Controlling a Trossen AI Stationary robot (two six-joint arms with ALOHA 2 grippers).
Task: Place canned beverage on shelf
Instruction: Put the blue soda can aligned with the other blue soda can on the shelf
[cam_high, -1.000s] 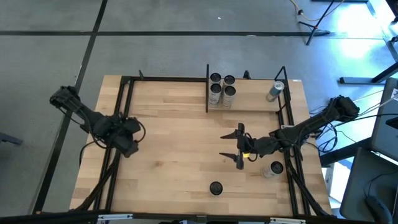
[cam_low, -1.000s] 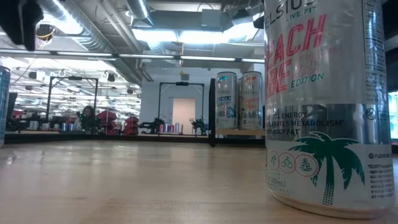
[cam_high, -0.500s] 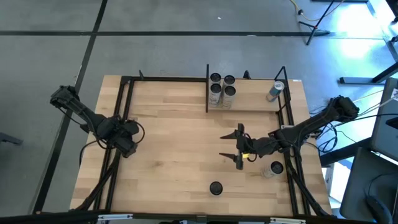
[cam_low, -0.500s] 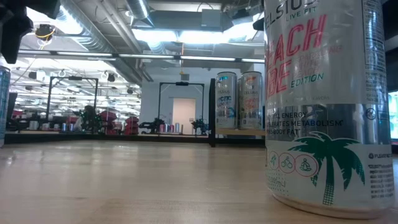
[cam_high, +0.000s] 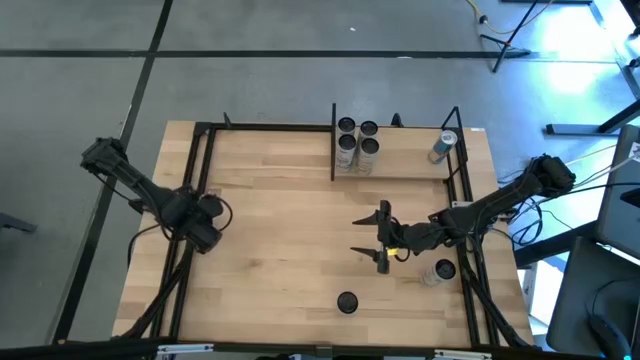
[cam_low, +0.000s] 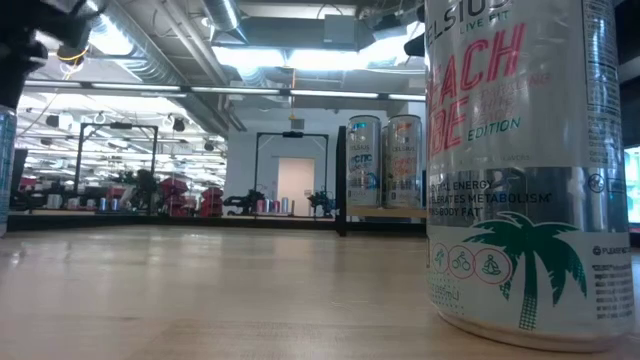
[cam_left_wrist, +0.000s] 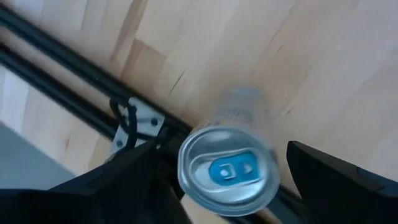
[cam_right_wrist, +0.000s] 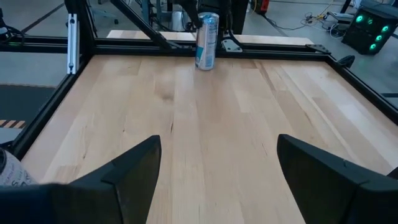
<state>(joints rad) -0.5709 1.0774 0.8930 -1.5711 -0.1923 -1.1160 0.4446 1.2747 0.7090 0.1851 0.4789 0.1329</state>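
Note:
A silver can with a blue tab (cam_left_wrist: 227, 171) stands upright on the table by the black frame rail at the left edge. It also shows in the right wrist view (cam_right_wrist: 207, 31). My left gripper (cam_high: 203, 228) hangs over it, open, a finger on either side of its top, apart from it, and hides it in the high view. My right gripper (cam_high: 383, 238) is open and empty at mid-table on the right. The shelf (cam_high: 410, 165), a narrow wood plank between black posts, stands at the far right with several cans (cam_high: 357, 142) and one more can (cam_high: 443, 146).
A can (cam_high: 347, 302) stands near the front edge, large in the low view (cam_low: 520, 170). Another can (cam_high: 438, 271) stands near the right frame rail. Black frame rails (cam_high: 190, 200) run along the table's sides. Bare wood lies between the two arms.
My left gripper has moved a little toward the table's left edge, over the can there.

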